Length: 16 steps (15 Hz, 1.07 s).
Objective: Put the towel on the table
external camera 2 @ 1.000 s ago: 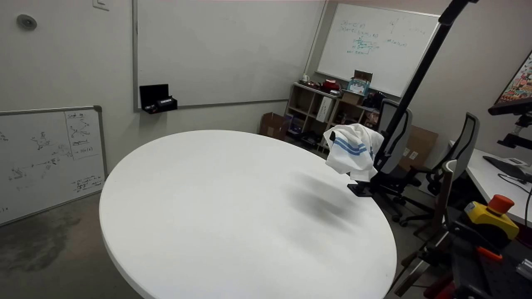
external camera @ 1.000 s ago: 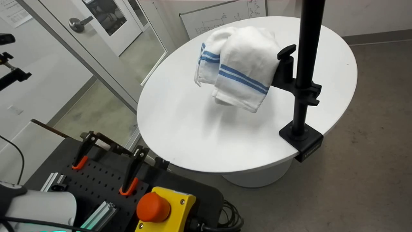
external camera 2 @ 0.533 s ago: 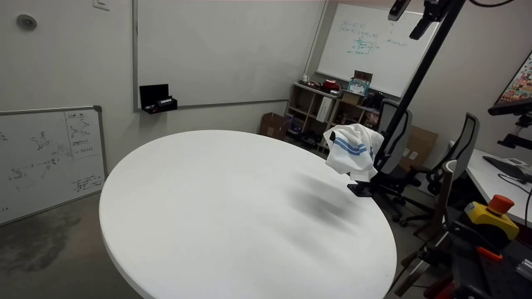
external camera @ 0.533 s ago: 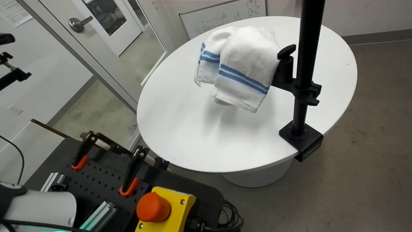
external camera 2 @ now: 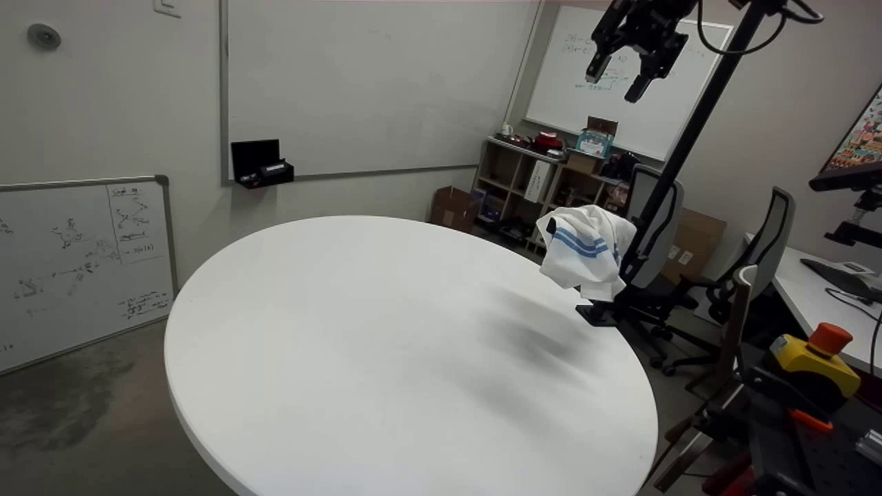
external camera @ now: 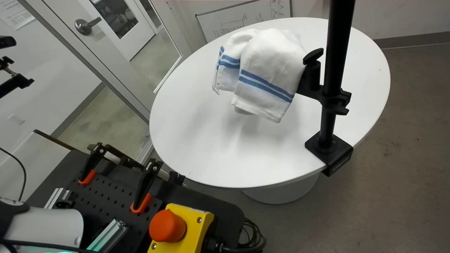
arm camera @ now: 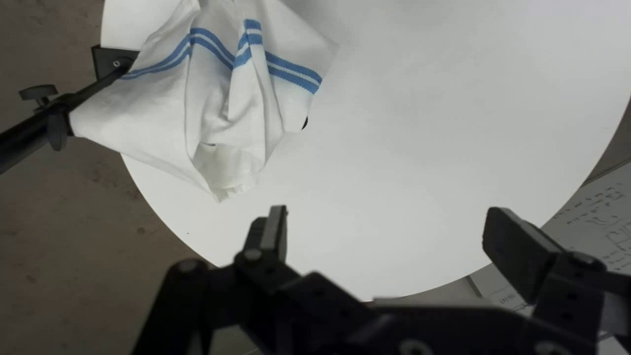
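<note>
The white towel with blue stripes (external camera: 270,63) hangs draped over the horizontal arm of a black clamp stand, also in an exterior view (external camera 2: 582,255) and the wrist view (arm camera: 153,113). Its lower edges hang above the round white table (external camera 2: 386,344), with shadows below. The stand's arm is mostly hidden under the cloth. My gripper (external camera 2: 613,87) is open and empty, high above the table and higher than the towel, apart from it. In the wrist view the gripper's fingers stand wide apart (arm camera: 387,211), with the towel beyond them to the upper left.
The black stand's pole (external camera: 332,52) rises beside the towel; its base (external camera: 328,151) is clamped at the table's edge. A yellow box with a red button (external camera: 181,228) and orange-tipped clamps (external camera: 142,203) sit on the black robot bench. Chairs (external camera 2: 648,207) stand behind the pole.
My gripper has come into an exterior view from the top and moved left and down, open. The towel, table and stand have not moved.
</note>
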Tool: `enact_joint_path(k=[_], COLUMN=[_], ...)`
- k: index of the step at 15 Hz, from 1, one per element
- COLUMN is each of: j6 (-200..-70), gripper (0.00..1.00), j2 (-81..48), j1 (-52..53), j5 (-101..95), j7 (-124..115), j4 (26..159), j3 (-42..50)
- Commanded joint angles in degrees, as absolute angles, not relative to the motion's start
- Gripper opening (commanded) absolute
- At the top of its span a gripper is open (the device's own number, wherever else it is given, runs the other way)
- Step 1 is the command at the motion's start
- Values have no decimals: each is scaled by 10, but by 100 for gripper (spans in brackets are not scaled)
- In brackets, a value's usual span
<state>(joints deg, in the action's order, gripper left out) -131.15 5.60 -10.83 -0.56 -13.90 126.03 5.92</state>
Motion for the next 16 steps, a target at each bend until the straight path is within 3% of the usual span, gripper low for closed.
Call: enact_joint_path(k=[1, 16], j6=[-1316, -1297], gripper=[100, 100], j2=[-26, -169], j1=[-113, -111], j5=[-29, -29], j7=[-166, -208], j4=[1199, 1146], j3=[78, 131])
